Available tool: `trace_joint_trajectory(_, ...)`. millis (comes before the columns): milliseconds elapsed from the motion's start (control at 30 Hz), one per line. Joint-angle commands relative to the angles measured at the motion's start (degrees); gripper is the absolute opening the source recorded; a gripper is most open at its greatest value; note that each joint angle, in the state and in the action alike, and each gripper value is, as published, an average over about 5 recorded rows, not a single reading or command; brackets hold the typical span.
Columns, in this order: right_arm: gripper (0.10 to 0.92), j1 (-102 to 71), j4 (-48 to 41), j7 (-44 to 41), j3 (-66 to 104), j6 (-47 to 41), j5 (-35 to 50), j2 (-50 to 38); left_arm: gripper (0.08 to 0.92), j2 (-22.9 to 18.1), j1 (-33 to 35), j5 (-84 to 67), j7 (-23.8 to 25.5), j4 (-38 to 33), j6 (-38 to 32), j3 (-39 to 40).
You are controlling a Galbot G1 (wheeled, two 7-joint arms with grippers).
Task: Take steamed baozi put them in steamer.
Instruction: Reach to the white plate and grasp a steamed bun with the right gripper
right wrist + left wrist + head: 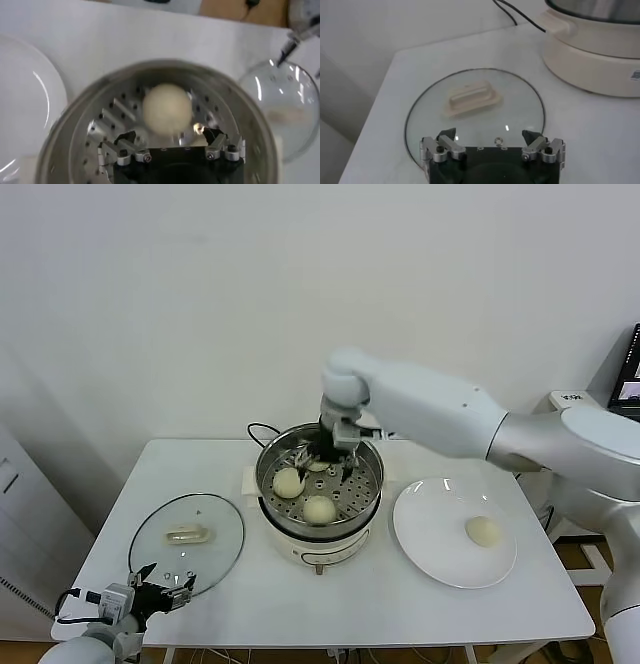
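Nearest us, the left gripper (160,582) idles jaws apart over the glass lid (187,542) at the table (330,604) edge. Mid-table, the steamer (318,489) holds three visible baozi (319,509); the right gripper (333,456), jaws apart, hides its back. One bun (484,530) sits on the plate (440,539).

Bright, even light; blurred right-wrist view.

1. The right arm (450,416) is glossy white, built of rounded, bulbous shells.
2. Each end effector — left (494,145) and right (170,142) — has a black body with silver metal finger mounts and dark screws.
3. A black cable loops beside the left end effector's white wrist.
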Motion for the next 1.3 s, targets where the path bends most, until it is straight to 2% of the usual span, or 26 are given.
trace_joint_trajectory(33, 0.823, 7.2, -8.2, -0.3, -1.0, -13.7, 8.5, -9.9, 0.823, 0.1, 0.5, -0.1, 0.0, -0.6, -0.1, -0.6)
trace_joint_trajectory(167, 0.823, 8.7, -10.7, -1.7, -6.3, -21.2, 13.4, -14.9, 0.823, 0.1, 0.6, -0.3, 0.0, -0.8, -0.1, -0.9)
trace_joint_trajectory(333, 0.823, 9.2, -11.0, -2.9, -13.9, -26.6, 17.4, -19.1, 0.823, 0.3, 0.5, -0.6, 0.0, -0.8, 0.0, -1.0)
trace_joint_trajectory(600, 0.823, 4.8, -10.0, -2.6, -17.4, -31.9, 17.5, -24.5, 0.823, 0.4, 0.3, -0.7, -0.1, -0.9, -0.1, -1.2)
trace_joint_trajectory(1300, 0.823, -15.0, -14.5, 2.2, -6.3, -33.9, 14.3, -27.2, 0.823, 0.2, 0.5, -0.7, -0.1, -1.1, 0.2, -1.3)
